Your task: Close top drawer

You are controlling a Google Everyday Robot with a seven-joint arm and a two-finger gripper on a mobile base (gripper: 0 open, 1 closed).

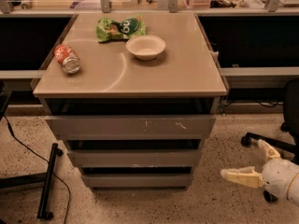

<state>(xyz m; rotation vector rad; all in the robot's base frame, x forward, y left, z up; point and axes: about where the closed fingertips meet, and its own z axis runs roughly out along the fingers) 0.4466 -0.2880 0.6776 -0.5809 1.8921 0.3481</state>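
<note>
The top drawer (117, 126) is the widest grey front under the beige cabinet top (163, 73), with pale scratch marks right of centre. It stands pulled out, with a dark gap behind its top edge. Two narrower grey drawer fronts (135, 158) sit below it, set further back. My gripper (252, 163) is low at the right, near the floor, to the right of the drawers and apart from them. Its two cream fingers (240, 176) are spread open and hold nothing.
On the cabinet top lie a red can (67, 59) on its side, a green chip bag (120, 28) and a white bowl (145, 46). A black chair base (264, 139) stands by the gripper. A black stand (46, 185) and cable lie on the floor at left.
</note>
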